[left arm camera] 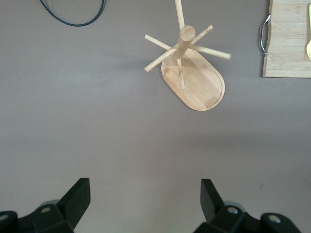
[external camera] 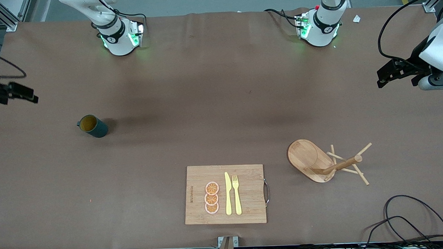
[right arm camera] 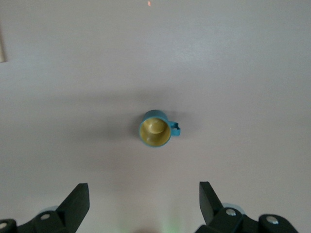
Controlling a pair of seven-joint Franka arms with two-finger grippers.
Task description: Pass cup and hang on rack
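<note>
The cup (external camera: pixel 92 126) is a dark teal mug with a tan inside, standing upright on the brown table toward the right arm's end. The right wrist view looks down into the cup (right arm camera: pixel 155 128), its handle to one side. My right gripper (external camera: pixel 30 97) hangs open over the table's edge at that end, apart from the cup; its fingers (right arm camera: pixel 77 199) hold nothing. The rack (external camera: pixel 307 158), a wooden mug tree on an oval base, stands toward the left arm's end. My left gripper (external camera: pixel 381 82) hovers open and empty over the table near the rack (left arm camera: pixel 201 85).
A rectangular wooden cutting board (external camera: pixel 197 180) lies near the front edge at mid-table, bearing three orange slices (external camera: pixel 212 197), a yellow knife (external camera: pixel 228 194) and fork (external camera: pixel 237 194). Its metal handle (left arm camera: pixel 263 34) faces the rack. Black cables (external camera: pixel 412 221) loop at the corner by the left arm's end.
</note>
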